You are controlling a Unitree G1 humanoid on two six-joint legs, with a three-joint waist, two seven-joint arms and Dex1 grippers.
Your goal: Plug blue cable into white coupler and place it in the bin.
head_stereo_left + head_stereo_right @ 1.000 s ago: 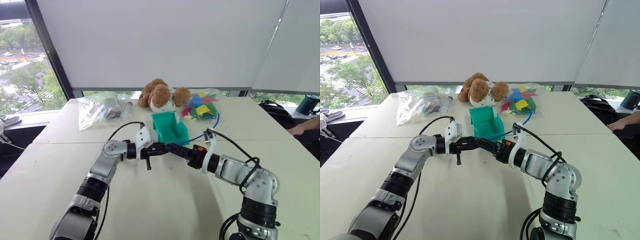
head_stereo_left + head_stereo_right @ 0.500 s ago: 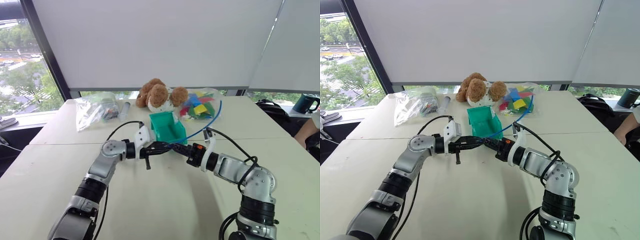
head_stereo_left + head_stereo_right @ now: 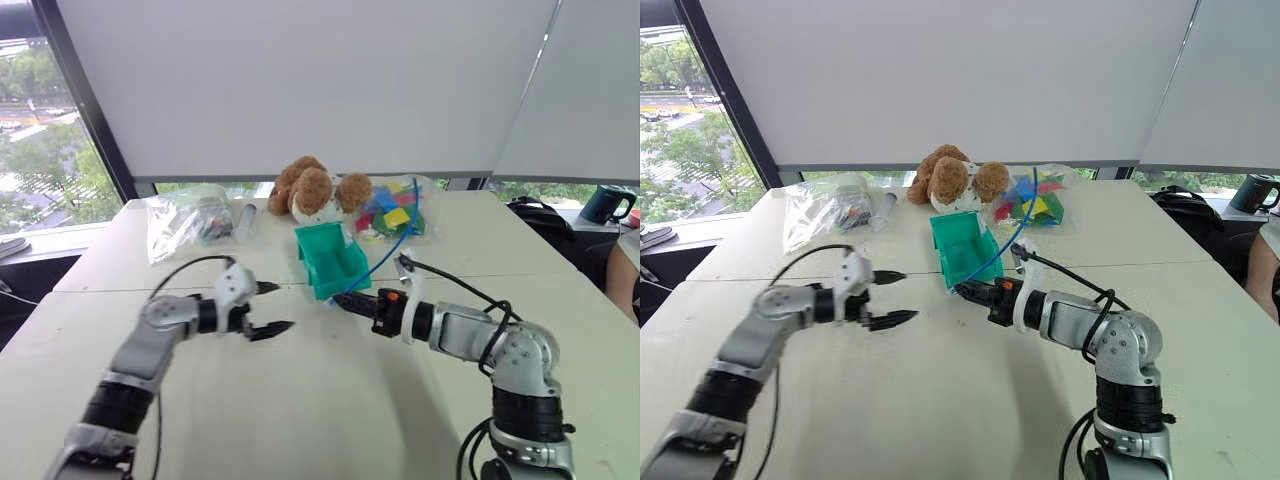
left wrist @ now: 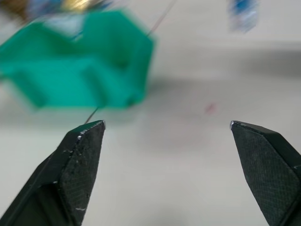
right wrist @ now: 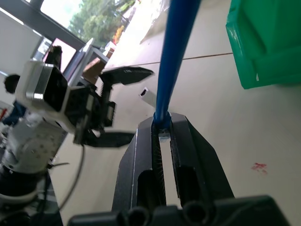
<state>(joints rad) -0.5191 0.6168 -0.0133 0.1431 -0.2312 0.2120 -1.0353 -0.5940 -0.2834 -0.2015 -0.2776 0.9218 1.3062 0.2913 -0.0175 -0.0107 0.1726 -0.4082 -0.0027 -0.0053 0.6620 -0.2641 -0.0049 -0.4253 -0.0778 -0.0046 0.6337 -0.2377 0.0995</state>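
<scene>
Daylight from the window falls on a pale table (image 3: 300,400). At its left, the left gripper (image 3: 268,308) hangs just above the tabletop with its two black fingers spread wide and nothing between them. Beyond it, near the far edge, lie a clear plastic bag (image 3: 185,220), a brown plush dog (image 3: 312,190) and a bag of coloured pieces (image 3: 395,208). At the middle stands the small teal-green plastic bin (image 3: 330,260). Just right of it, the right gripper (image 3: 340,298) has its fingers pinched tight on the thin bright blue cable (image 3: 392,245), which rises in an arc past the bin. In the right wrist view, a tiny white boxy coupler (image 5: 147,95) sits at the cable's gripped end, apart from the left claw.
</scene>
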